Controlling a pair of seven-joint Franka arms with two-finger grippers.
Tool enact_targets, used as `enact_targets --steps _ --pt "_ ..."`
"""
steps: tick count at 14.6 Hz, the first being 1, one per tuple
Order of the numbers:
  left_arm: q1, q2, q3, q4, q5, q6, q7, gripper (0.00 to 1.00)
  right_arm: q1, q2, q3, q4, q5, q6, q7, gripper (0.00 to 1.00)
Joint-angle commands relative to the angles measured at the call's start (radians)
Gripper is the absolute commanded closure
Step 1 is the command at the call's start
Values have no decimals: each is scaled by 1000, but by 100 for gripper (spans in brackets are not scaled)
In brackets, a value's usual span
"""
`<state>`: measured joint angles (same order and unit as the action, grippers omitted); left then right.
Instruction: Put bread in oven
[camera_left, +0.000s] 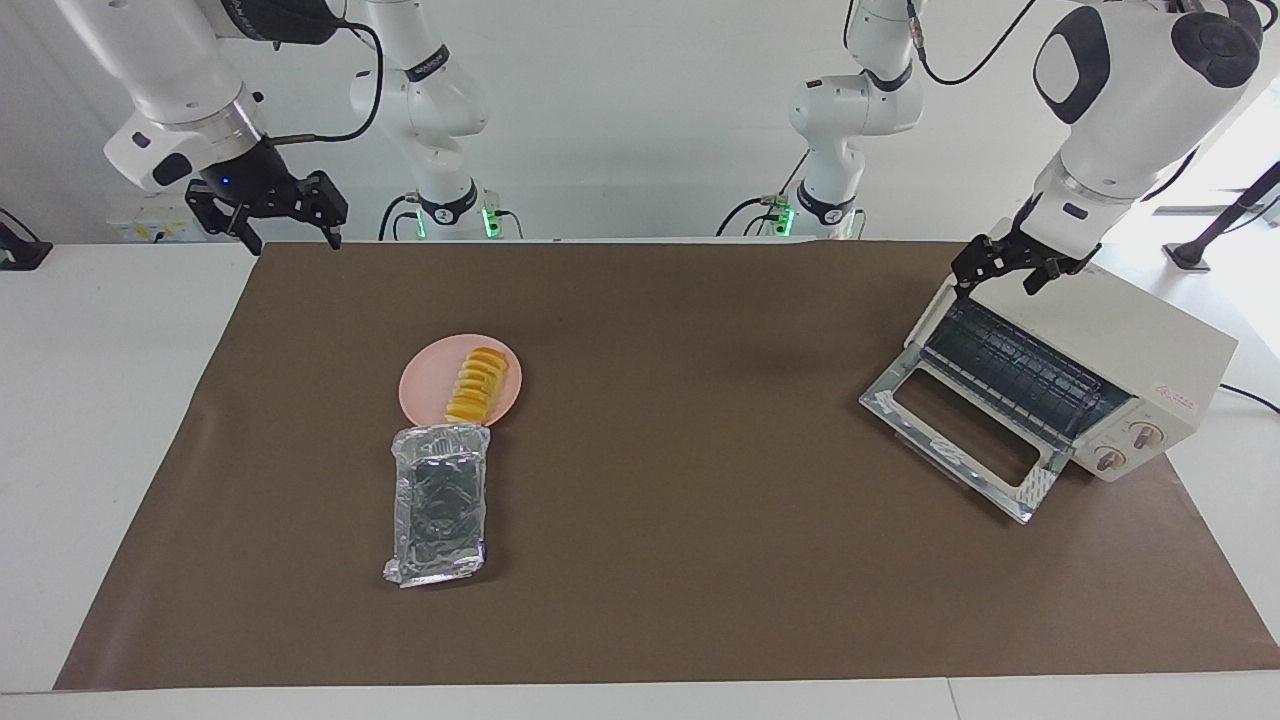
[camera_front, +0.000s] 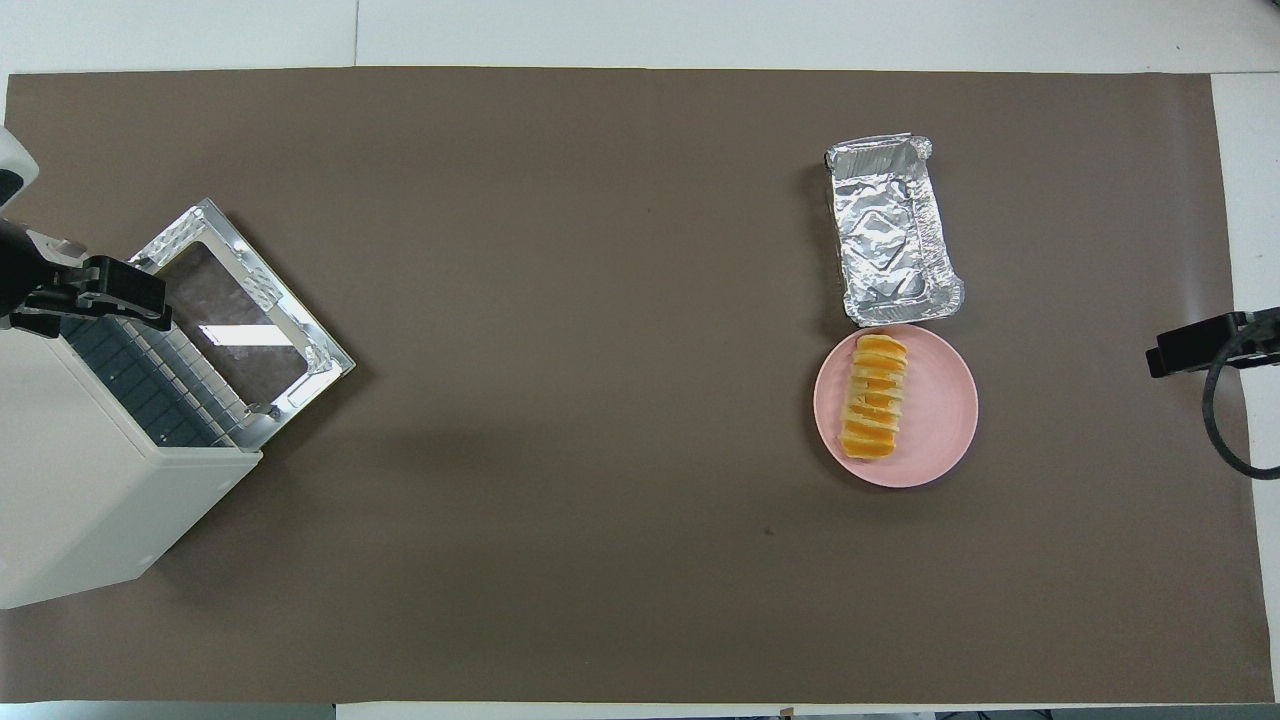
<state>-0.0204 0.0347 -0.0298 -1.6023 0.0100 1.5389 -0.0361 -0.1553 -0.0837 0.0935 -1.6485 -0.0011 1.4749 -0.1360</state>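
Observation:
The bread (camera_left: 476, 384) (camera_front: 876, 397), a ridged golden loaf, lies on a round pink plate (camera_left: 425, 390) (camera_front: 940, 410) toward the right arm's end of the table. The cream-white oven (camera_left: 1140, 345) (camera_front: 90, 500) stands at the left arm's end, its glass door (camera_left: 962, 432) (camera_front: 240, 312) dropped open and the wire rack showing inside. My left gripper (camera_left: 995, 282) (camera_front: 120, 290) hangs open and empty just over the oven's top front edge. Up off the table, my right gripper (camera_left: 293, 240) (camera_front: 1178, 350) is open over the mat's side edge, holding nothing.
A crinkled silver foil tray (camera_left: 440, 500) (camera_front: 890, 232) lies touching the plate, farther from the robots than it. A brown mat (camera_left: 680, 560) covers the table between the plate and the oven.

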Motion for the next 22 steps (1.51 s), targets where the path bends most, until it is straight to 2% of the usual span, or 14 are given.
enact_targets --steps 1,9,12,14,17,19,22 --pt "-1 -27 4 -22 -12 0 2 0 -16 -16 12 -16 -8 10 15 0" --pt "0 -27 4 -22 -12 0 2 0 -15 -18 12 -17 -10 15 12 0" --pt "0 -27 4 -24 -12 0 2 0 -7 -25 12 -48 -8 25 18 0" --pt "0 -27 4 -24 -12 0 2 0 2 -76 14 -152 -4 100 73 0" --pt "-1 -27 4 -24 -12 0 2 0 101 -160 14 -368 -2 232 244 0" --pt "-1 -27 4 -24 -12 0 2 0 166 -166 14 -457 -2 307 335 0" --pt "0 -27 4 -22 -12 0 2 0 210 -154 14 -589 -3 470 426 0"
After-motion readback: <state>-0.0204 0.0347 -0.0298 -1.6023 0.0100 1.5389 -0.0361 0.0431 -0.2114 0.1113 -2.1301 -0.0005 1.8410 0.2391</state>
